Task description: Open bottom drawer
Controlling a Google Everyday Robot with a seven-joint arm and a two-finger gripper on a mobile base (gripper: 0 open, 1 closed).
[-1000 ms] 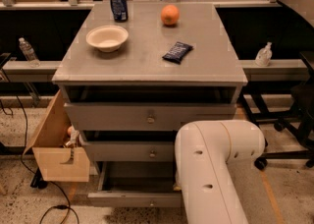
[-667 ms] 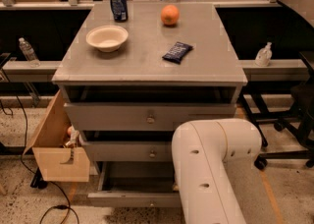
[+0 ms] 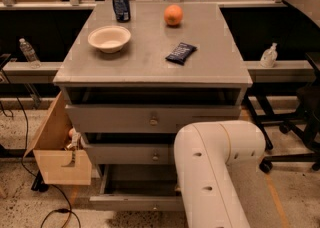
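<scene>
At the foot of the grey cabinet [image 3: 150, 67], below its front edge, the bottom drawer [image 3: 132, 203] stands pulled out, its front panel well forward of the two drawer fronts above and its dark interior exposed. Judged from this, the opening is largely achieved; what may remain is a final stretch of travel, and how much cannot be told.

The white arm [image 3: 212, 172] crosses the lower right of the view and covers the right part of that drawer. The gripper lies hidden behind the arm, somewhere near the drawer. It is about half open; whether it is touching anything cannot be told.

On the worktop, a bowl [image 3: 109, 38] sits near the left edge.
</scene>
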